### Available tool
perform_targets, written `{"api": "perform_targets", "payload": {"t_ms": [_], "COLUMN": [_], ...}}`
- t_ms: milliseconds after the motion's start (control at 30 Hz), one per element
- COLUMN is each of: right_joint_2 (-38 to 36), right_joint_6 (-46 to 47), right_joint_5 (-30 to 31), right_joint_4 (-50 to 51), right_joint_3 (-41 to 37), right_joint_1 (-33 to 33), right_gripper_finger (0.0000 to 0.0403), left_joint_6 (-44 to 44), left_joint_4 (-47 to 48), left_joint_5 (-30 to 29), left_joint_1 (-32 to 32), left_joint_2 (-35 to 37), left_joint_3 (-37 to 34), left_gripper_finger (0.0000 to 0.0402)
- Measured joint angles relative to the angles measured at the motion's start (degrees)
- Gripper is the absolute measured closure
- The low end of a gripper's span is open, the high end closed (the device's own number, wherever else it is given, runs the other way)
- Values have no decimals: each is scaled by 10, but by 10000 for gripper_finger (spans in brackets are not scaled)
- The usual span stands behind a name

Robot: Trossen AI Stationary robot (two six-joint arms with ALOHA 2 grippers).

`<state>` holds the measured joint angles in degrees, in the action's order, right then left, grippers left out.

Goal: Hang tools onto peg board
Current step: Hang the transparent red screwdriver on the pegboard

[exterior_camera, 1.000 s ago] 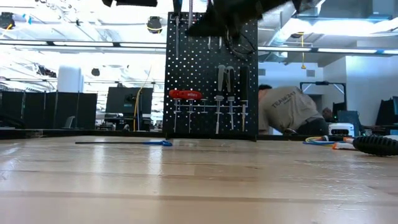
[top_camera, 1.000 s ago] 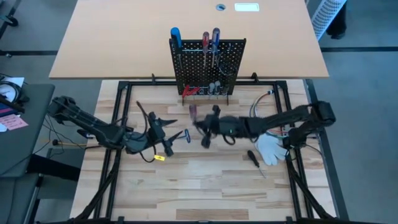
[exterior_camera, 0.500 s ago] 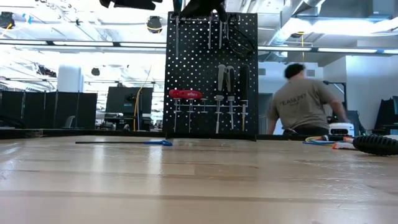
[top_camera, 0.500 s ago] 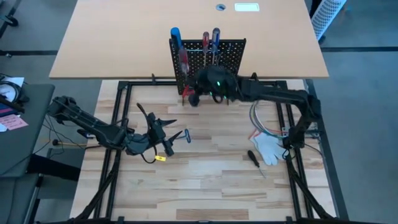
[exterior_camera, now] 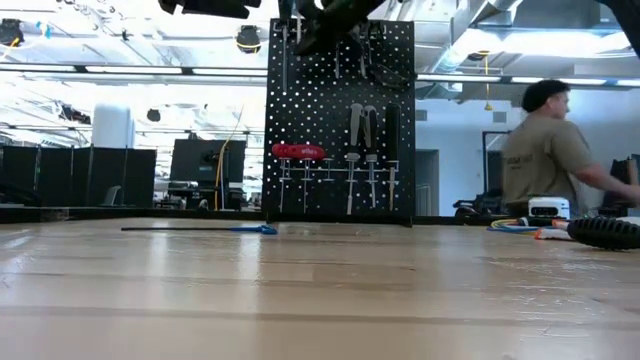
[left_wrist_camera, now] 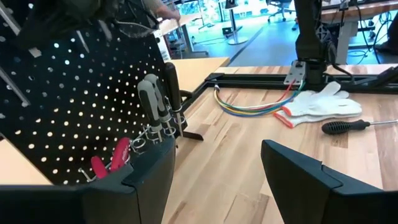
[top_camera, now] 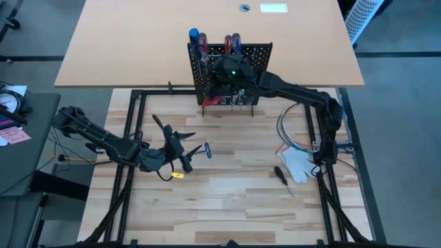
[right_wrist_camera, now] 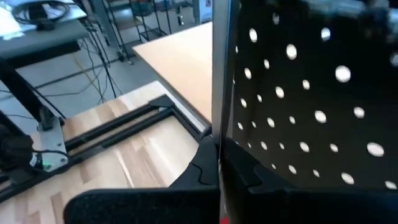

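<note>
- wooden tabletop (top_camera: pixel 227 207), black frame around it, both arms on it
- peg board (top_camera: pixel 231 72) stands upright at far middle of table; low view shows red-handled pliers (exterior_camera: pixel 298 151) and a few slim tools on the bottom hooks, more shafts hanging up top
- right arm reaches across to the board, right gripper (top_camera: pixel 231 72) pressed up against its top front; right wrist view shows a thin metal shaft (right_wrist_camera: pixel 216 74) clamped between its fingers, running up along the board face
- left gripper (top_camera: pixel 180 148) hovers over left-middle of table, fingers spread wide, nothing in them
- white glove (top_camera: pixel 300 164) and loose black-handled screwdriver (top_camera: pixel 281 175) lie near right edge; blue-handled tool (top_camera: pixel 201 151) lies just beside left gripper
- risk: shaft misses its slot at the top, tool drops behind or in front of board if let go early
- risk: gripper pushing on board could tip it or knock hung tools off hooks
</note>
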<state>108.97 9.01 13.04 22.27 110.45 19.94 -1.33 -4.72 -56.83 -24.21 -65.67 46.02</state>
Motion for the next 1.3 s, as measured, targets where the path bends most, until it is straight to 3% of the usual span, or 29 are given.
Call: {"api": "perform_targets", "payload": {"t_ms": [900,1100,1300], "right_joint_2": [1,1,1], "right_joint_6": [32,31,25], "right_joint_5": [23,23,23], "right_joint_4": [7,15,19], "right_joint_3": [-10,-10,-10], "right_joint_1": [31,30,30], "right_gripper_finger": [398,365,290], "left_joint_6": [-39,-40,-40], "left_joint_4": [40,40,40], "left_joint_5": [0,0,0], "left_joint_1": [0,0,0], "left_joint_2": [0,0,0], "left_joint_3": [0,0,0], "left_gripper_finger": [167,167,167]}}
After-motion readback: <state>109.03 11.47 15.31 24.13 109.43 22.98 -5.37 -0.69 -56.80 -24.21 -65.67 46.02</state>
